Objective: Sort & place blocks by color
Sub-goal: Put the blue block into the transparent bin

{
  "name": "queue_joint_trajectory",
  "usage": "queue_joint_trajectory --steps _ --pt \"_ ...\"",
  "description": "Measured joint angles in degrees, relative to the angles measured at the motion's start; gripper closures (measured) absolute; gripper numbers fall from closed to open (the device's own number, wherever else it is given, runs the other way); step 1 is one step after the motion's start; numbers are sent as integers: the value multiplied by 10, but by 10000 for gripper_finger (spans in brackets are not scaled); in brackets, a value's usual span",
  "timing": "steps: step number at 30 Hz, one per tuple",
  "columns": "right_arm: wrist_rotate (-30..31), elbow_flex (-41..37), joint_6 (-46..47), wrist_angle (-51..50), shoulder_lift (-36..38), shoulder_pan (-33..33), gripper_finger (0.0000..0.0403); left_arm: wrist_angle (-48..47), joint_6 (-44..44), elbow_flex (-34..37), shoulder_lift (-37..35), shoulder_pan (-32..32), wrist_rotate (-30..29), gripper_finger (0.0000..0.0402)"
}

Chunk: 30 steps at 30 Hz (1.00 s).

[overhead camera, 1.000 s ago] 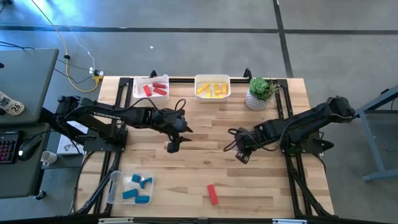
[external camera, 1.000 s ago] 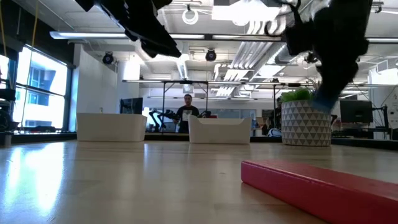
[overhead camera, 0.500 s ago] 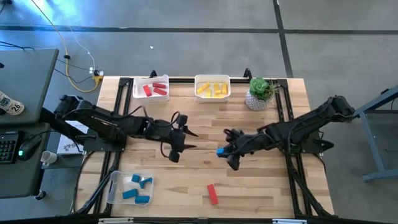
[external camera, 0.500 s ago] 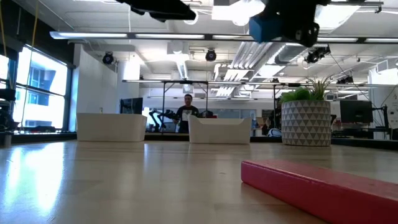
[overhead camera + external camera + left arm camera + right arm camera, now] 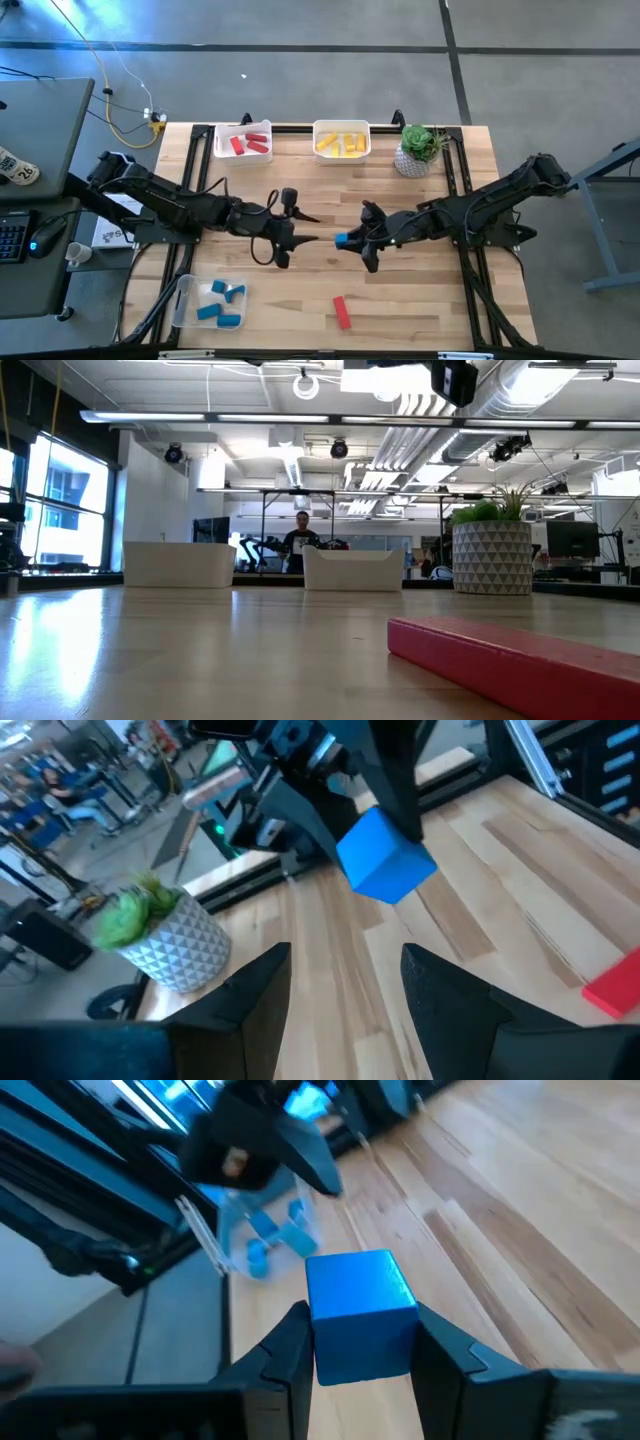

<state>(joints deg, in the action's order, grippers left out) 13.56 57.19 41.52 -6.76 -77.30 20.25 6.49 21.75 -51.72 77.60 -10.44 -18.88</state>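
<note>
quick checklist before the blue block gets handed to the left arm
1. Right gripper shut on blue block: ok.
2. Left gripper open: ok.
3. Block already between the left fingers: not ok, apart.
4. Blue bin in place near the left arm: ok.
5. Red block clear of the handover: ok, lies nearer the front edge.
6. Block's height over the table: ok, well clear.
</note>
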Motion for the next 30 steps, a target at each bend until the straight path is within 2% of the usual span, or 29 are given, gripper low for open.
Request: queue_joint_trajectory --steps 11,30 --pt "0 0 -21 71 0 -15 303 81 88 0 37 -2 -3 225" --pt "-25 0 -4 79 0 -45 303 119 110 0 82 -1 -71 225"
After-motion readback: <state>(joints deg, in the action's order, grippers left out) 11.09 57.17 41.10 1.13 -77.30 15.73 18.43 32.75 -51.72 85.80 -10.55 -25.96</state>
